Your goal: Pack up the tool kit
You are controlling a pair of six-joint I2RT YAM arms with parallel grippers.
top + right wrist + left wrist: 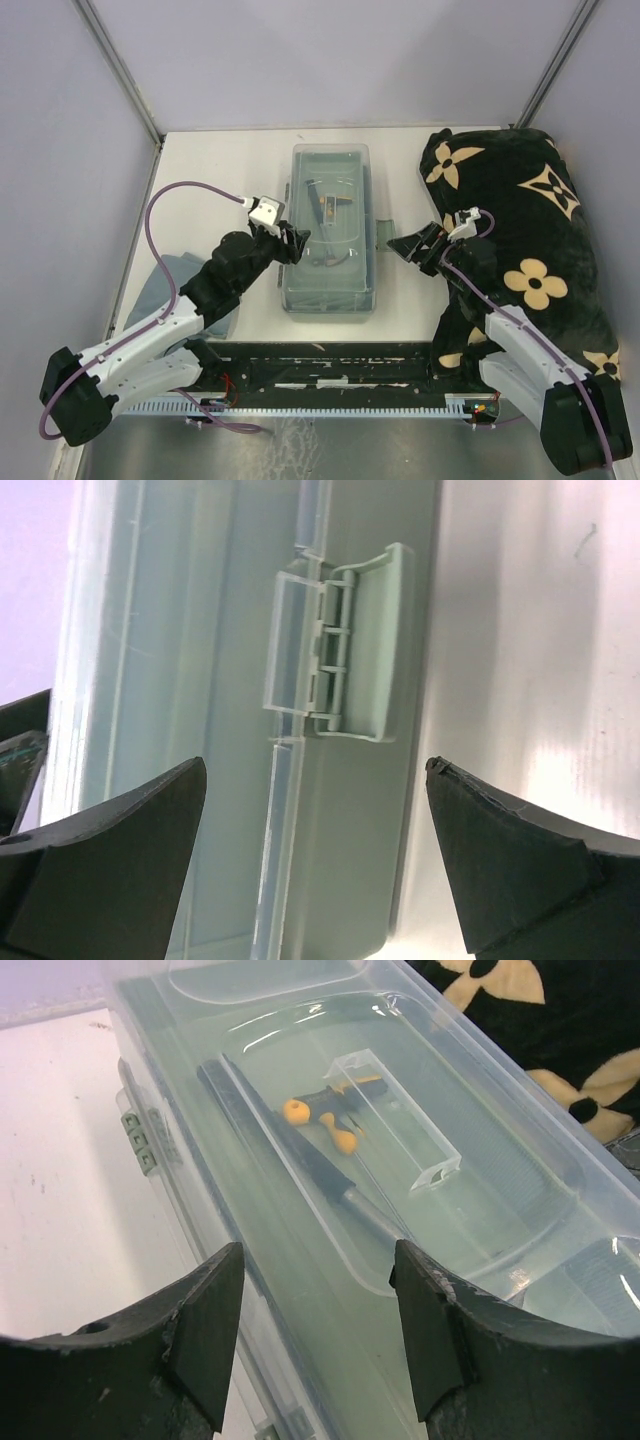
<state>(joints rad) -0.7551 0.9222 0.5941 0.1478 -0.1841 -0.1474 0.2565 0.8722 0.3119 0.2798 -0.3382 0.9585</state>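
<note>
- While looking down from above, finds the toolbox (330, 235) lying lengthwise at the middle of the table (220, 170), translucent lid down, tools faintly visible through it.
- Puts the left gripper (295, 243) at the box's left long side, tips reaching onto the rim.
- Puts the right gripper (400, 245) just beside the right long side, tips pointed at the wall and seemingly apart from it.
- Places the black blanket (530, 220) with beige flowers right of the box, beneath the right arm, and the folded grey-blue cloth (165, 285) at the near left, partly under the left arm.
- From the left wrist, shows the fingers (205, 1330) spread and released, straddling the box's long rim: one over bare white table outside the wall, the other over the lid.
- Cannot tell whether either pad touches the plastic; grips nothing.
- Through the lid, reveals an orange-and-black screwdriver (320, 1110) and a long dark tool (300, 1155) beside it, both inside the box and beyond the fingertips.
- Adds a clear carry handle (400, 1110) on the lid, just past those tools.
- From the right wrist, shows the fingers (120, 860) spread wide, released, grasping nothing.
- Frames the pale green latch (355, 645) on the box's side between the two tips and ahead of them, untouched.
- Sets one finger over the box's lid, the other over bare table beside the wall.
</note>
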